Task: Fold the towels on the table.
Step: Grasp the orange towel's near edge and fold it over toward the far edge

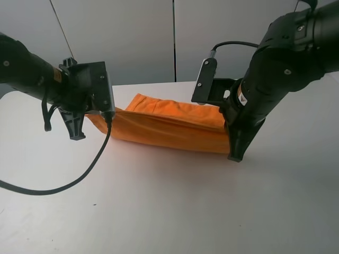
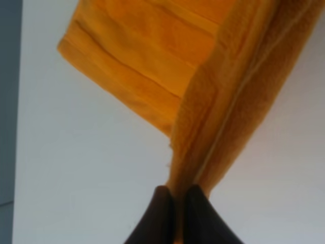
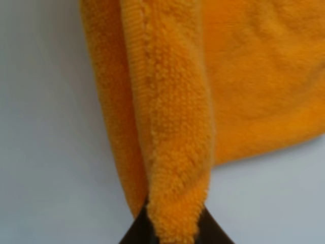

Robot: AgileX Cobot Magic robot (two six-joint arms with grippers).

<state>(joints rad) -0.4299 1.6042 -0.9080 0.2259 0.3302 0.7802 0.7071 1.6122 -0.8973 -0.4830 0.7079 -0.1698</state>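
Crosswise, towel (image 1: 169, 129) with long axis left-right; left end effector (image 2: 175, 198), right end effector (image 3: 175, 226) clamped on it.

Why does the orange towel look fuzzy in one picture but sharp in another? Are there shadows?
Left wrist view: the towel and the left gripper look soft and blurred. Right wrist view: sharper, the towel's fluffy loops show clearly above the right gripper. Exterior high view: soft, even light, no glare, hardly any shadow on the table.

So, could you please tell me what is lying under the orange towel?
Only the white table shows around the towel. The left gripper and right gripper pinch its lifted edge; whatever lies beneath the folded cloth resting there is covered.
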